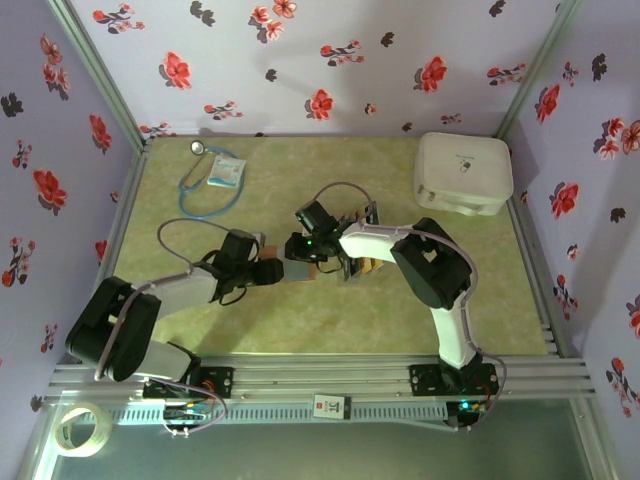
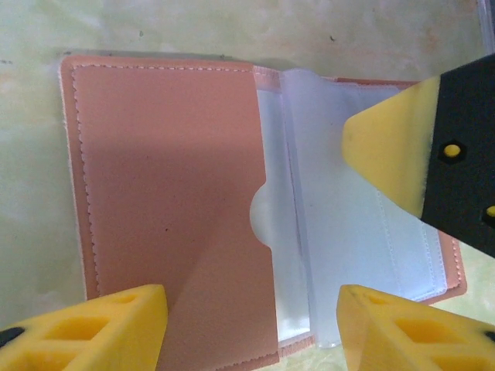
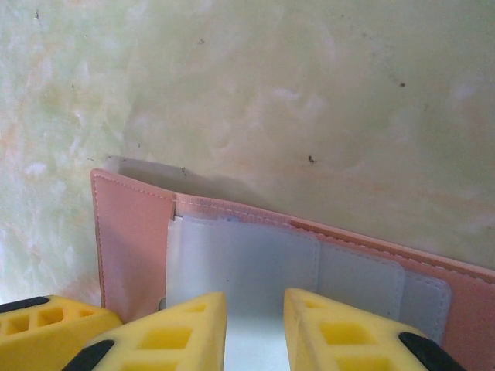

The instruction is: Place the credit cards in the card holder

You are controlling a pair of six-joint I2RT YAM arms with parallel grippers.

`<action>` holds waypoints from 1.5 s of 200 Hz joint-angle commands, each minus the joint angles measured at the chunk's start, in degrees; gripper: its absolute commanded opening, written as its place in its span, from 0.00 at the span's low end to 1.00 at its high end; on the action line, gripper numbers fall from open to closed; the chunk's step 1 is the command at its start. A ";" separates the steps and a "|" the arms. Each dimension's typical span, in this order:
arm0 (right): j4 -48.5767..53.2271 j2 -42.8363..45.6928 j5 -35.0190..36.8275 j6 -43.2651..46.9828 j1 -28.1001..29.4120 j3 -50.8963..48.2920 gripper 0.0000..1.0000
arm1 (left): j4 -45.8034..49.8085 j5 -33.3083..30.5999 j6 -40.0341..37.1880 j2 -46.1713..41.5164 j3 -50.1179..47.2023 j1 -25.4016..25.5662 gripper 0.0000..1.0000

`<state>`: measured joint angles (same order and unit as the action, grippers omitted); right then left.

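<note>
Card holder lay open, half hidden from above.
Its direction was unclear; left gripper open, right gripper nearly closed, grip unsure.

The card holder has a matt, fine-grained leather-like cover with stitched edges, while its sleeves at 3 o'clock are clear, faintly frosted plastic with a soft sheen. The table beneath is matt and mottled, the left gripper has matt yellow plastic fingers, and the white case at 2 o'clock looks like smooth hard plastic.
</note>
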<state>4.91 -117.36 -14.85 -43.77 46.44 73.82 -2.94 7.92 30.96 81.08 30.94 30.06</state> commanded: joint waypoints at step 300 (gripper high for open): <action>-2.03 3.58 -0.76 -2.29 -3.66 -3.77 0.48 | 6.98 -9.29 -6.35 11.85 5.61 4.05 0.50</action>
<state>4.08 -113.60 -15.27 -45.28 42.74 70.39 2.26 -1.56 25.08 88.44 38.11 33.82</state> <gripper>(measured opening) 0.495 0.497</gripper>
